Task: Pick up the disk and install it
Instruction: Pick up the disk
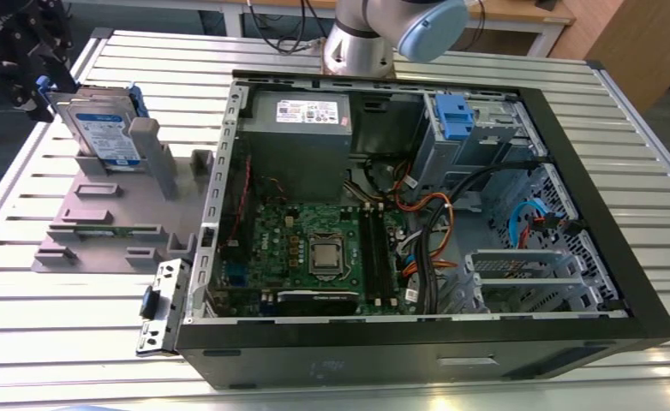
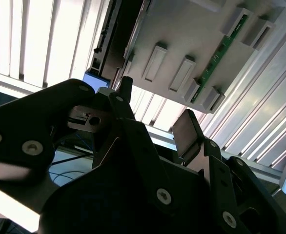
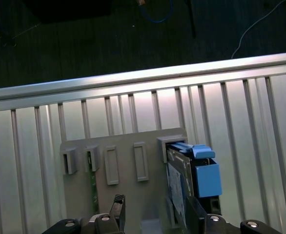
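The disk (image 1: 98,130), a silver-grey drive with a white-and-blue label in a bright blue bracket, stands on edge in a slot of the grey fixture (image 1: 106,210) at the exterior view's left. The first wrist view looks down on the disk (image 3: 194,178) and its blue bracket, held in the fixture (image 3: 126,151). My gripper (image 3: 157,214) is open above the fixture, one fingertip (image 3: 118,207) over the grey plate and the other beside the disk. In the second wrist view the gripper (image 2: 155,112) has nothing between its dark pads (image 2: 187,131).
An open computer case (image 1: 609,197) takes up the middle of the slatted metal table (image 1: 655,111). It holds a motherboard (image 1: 318,248), a grey power supply (image 1: 301,120) and a drive cage with a blue latch (image 1: 455,116). The arm's base (image 1: 364,47) stands behind the case.
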Robot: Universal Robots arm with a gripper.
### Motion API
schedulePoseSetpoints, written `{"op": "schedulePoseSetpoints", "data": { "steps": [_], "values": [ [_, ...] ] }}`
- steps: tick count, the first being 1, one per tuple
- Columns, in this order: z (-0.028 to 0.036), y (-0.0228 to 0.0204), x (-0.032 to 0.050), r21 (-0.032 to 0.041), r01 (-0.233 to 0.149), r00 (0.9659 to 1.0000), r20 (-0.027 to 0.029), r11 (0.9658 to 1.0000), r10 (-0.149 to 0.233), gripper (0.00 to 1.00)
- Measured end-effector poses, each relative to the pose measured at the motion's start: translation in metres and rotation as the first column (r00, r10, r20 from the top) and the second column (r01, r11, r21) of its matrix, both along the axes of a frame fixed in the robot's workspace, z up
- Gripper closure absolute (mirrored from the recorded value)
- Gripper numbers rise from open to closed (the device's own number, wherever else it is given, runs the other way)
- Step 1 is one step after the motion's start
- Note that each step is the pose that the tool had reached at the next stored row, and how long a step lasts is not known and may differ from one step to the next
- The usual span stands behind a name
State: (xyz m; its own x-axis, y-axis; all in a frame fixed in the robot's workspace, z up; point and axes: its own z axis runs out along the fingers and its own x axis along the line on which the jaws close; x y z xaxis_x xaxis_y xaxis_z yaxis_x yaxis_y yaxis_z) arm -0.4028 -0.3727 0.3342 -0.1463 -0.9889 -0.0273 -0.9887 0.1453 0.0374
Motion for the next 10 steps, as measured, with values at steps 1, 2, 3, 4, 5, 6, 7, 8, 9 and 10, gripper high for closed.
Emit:
{"op": "schedulePoseSetpoints", "data": {
  "steps": [1, 2, 3, 4, 5, 6, 7, 8, 9, 10],
  "values": [
    [0.0, 0.0003, 0.0, -0.0001, 0.0, 1.0, 0.0, 1.0, 0.0, 0.4],
    [0.0, 0.0006, 0.0, 0.0, 0.0, 1.0, 0.0, 1.0, 0.0, 0.4],
    [0.0, 0.0008, 0.0, 0.0, 0.0, 1.0, 0.0, 1.0, 0.0, 0.4],
    [0.0, 0.001, 0.0, 0.0, 0.0, 1.0, 0.0, 1.0, 0.0, 0.4],
    [0.0, 0.0012, 0.0, 0.0, 0.0, 1.0, 0.0, 1.0, 0.0, 0.4],
    [0.0, 0.0014, 0.0, 0.0, 0.0, 1.0, 0.0, 1.0, 0.0, 0.4],
    [0.0, 0.0016, 0.0, 0.0, 0.0, 1.0, -0.0001, 1.0, 0.0, 0.4],
    [0.0, 0.0018, 0.0, 0.0, 0.0, 1.0, 0.0, 1.0, 0.0, 0.4],
    [0.0, 0.0021, 0.0, 0.0, 0.0, 1.0, -0.0001, 1.0, 0.0, 0.4],
    [0.0, 0.0023, 0.0, 0.0, 0.0, 1.0, -0.0001, 1.0, 0.0, 0.4]
  ]
}}
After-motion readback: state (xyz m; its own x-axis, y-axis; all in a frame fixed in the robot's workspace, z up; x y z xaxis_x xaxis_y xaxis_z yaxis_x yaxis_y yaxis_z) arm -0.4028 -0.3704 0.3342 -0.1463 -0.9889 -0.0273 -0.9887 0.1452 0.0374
